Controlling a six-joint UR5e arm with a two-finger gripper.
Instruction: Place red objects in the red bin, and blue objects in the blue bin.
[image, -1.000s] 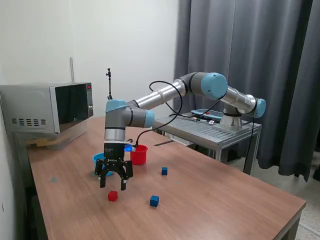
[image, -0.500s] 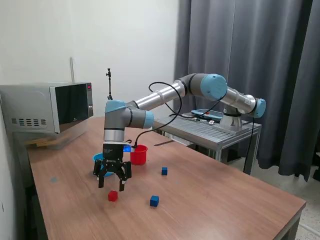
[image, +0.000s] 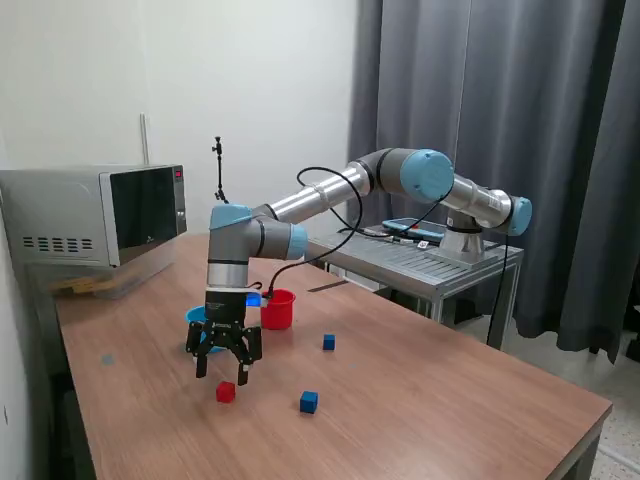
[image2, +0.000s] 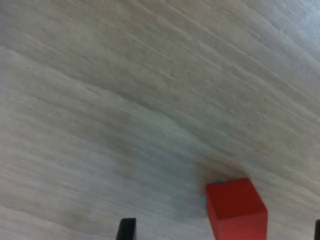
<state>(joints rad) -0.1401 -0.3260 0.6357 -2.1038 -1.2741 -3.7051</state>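
The bench (image: 420, 400) is brown wood with a fine grain, paler and greyish in the wrist view. The cube (image: 226, 392) is plain red; two more cubes (image: 309, 402) (image: 329, 342) are dark blue. One cup (image: 278, 310) is red, the other (image: 197, 318) light blue. The claw (image: 222, 371) is black; the arm (image: 330, 195) is silver with light blue joints. The curtains (image: 500, 100) are dark grey.

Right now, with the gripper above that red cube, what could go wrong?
1. In the wrist view the red cube sits low, about midway between the fingers; the open gripper may still nudge it instead of straddling it.
2. The blue cup stands just behind the gripper and beside the red cup; it could get clipped on the carry.
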